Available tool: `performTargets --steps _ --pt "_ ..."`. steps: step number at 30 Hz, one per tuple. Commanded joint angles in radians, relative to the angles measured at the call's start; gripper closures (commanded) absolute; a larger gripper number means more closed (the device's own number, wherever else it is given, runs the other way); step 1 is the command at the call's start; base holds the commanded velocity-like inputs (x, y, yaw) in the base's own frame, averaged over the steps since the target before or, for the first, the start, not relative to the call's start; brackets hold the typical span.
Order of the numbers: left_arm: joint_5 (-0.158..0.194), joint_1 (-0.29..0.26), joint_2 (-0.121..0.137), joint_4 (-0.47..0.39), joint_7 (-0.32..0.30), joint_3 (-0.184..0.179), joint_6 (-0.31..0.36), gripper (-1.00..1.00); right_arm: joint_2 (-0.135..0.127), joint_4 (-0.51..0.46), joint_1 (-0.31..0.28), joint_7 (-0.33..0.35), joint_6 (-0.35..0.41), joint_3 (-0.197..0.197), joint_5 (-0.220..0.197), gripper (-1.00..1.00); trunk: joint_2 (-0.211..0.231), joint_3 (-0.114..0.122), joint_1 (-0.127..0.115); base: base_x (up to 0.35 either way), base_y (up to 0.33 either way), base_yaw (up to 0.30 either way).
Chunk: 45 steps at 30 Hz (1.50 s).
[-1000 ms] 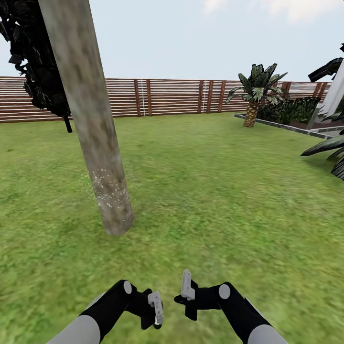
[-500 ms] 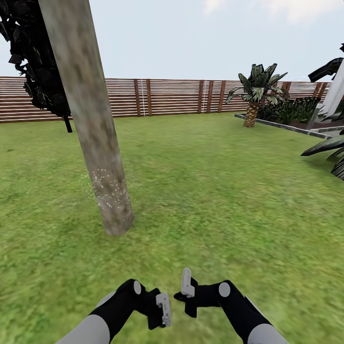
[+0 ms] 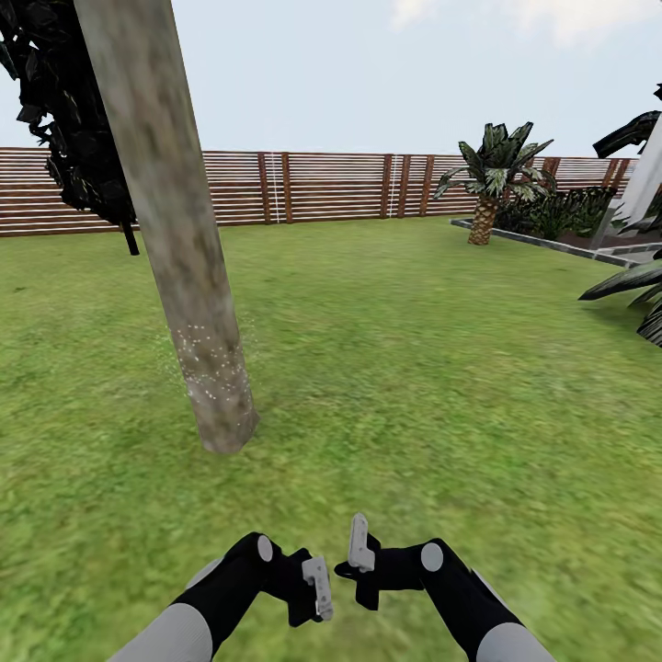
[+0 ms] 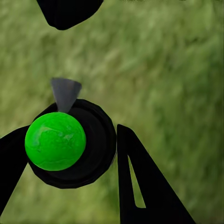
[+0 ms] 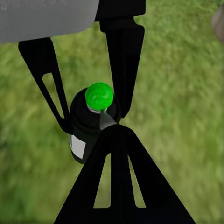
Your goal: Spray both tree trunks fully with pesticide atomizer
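Observation:
A thick grey-brown tree trunk [image 3: 170, 211] rises from the lawn at the left, ahead of both arms. White pesticide specks [image 3: 211, 368] dot its lower part. The pesticide atomizer [image 4: 70, 144] is a black bottle with a green ball cap and a grey nozzle. My left gripper [image 4: 70, 133] is shut on it, one finger on each side of the body. The right wrist view shows the same atomizer [image 5: 93, 121] from the side, held between the left gripper's fingers [image 5: 123, 60]. Low in the head view, my left gripper [image 3: 318, 587] hangs close beside my right gripper [image 3: 359, 544], which is shut and holds nothing.
Green grass [image 3: 414, 368] stretches to a brown slatted fence [image 3: 322, 188]. A small palm [image 3: 492, 179] and dark bushes stand by a raised bed at the far right. A dark-leaved thin tree [image 3: 69, 119] is behind the trunk. A pale slanted column [image 3: 644, 179] is cut off at the right edge.
My left gripper has moved right with the atomizer, closer to the right gripper. The right arm has barely moved. The view itself has not shifted.

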Motion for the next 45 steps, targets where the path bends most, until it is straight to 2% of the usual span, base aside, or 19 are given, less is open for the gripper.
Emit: performTargets --steps 1,20,25,32,38,42,45 --pt "-0.001 0.000 0.000 -0.002 -0.004 0.000 0.006 1.00 0.000 -0.001 0.000 0.001 -0.005 -0.001 0.009 1.00 0.000 -0.001 0.000 0.000 0.000 0.000" --pt "0.001 0.000 -0.021 -0.004 -0.003 0.000 0.004 1.00 0.000 -0.001 0.000 0.001 -0.005 -0.001 0.009 1.00 0.000 -0.001 0.000 0.000 0.000 0.000" --pt "0.059 0.000 -0.022 -0.003 -0.006 -0.002 0.003 1.00 0.000 -0.001 0.000 0.000 -0.005 -0.001 0.010 1.00 0.000 -0.001 0.000 0.000 0.000 0.000" --pt "0.065 0.000 -0.020 -0.002 -0.006 -0.003 0.003 1.00 0.000 -0.001 0.000 0.001 -0.005 -0.001 0.009 1.00 0.000 -0.001 0.000 0.000 0.000 0.000" --pt "0.063 0.002 -0.004 0.003 -0.007 0.005 -0.004 1.00 0.000 0.000 0.000 0.001 -0.005 -0.001 0.009 1.00 0.000 -0.001 0.000 0.000 0.000 0.000" --pt "0.067 0.006 0.054 0.004 -0.007 0.007 -0.007 1.00 -0.001 0.000 0.000 0.001 -0.005 -0.002 0.010 1.00 0.000 -0.001 0.000 0.000 0.000 0.000" --pt "0.068 0.011 0.108 0.010 -0.007 0.009 -0.016 1.00 -0.001 0.001 0.000 0.001 -0.005 -0.002 0.010 1.00 0.000 -0.001 0.000 0.000 0.000 0.000"
